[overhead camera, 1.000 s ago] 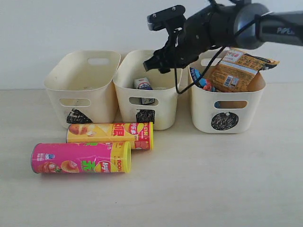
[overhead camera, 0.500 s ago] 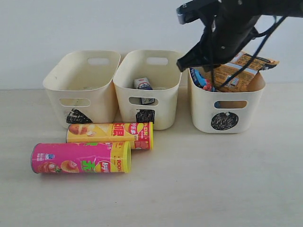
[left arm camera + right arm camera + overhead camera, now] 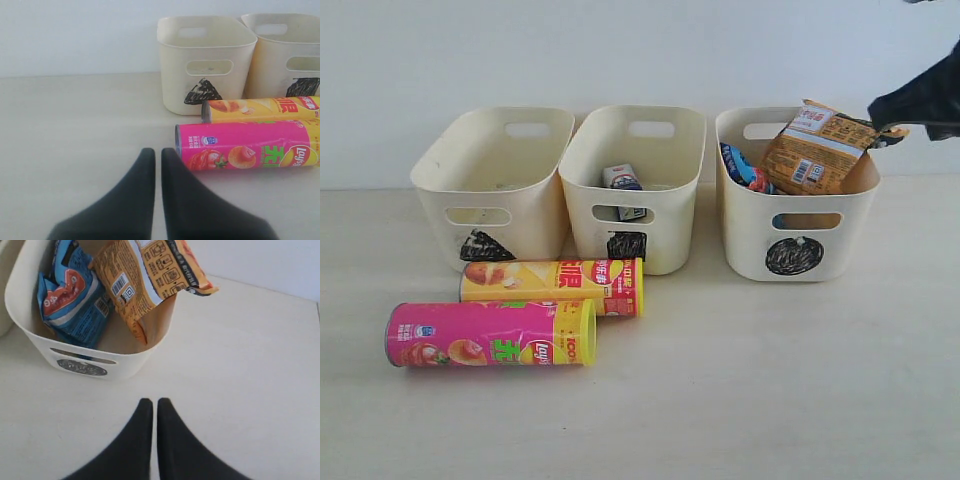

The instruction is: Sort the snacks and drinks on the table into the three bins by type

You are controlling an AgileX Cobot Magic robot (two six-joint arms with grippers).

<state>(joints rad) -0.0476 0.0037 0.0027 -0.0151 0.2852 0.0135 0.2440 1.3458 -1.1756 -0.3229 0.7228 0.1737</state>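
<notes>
Pink tube [image 3: 247, 152] lies on its side in front of tri bin [image 3: 172, 70], yellow tube [image 3: 260, 110] betw. them, both long axes parallel to bin front. L gripper [image 3: 154, 151] is nearer, tips pressed together, empty, near pink's end cap. R gripper [image 3: 151, 401] likewise closed, empty, far from tri bin.

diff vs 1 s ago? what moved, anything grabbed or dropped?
The right arm swung from above the square bin to the right, past the circle bin, to the frame edge. The right gripper is shut and empty; nothing visibly grabbed or dropped. Unchanged: yellow tube and pink tube on the table, carton in the square bin, orange packet and blue packet in the circle bin, left gripper shut.
</notes>
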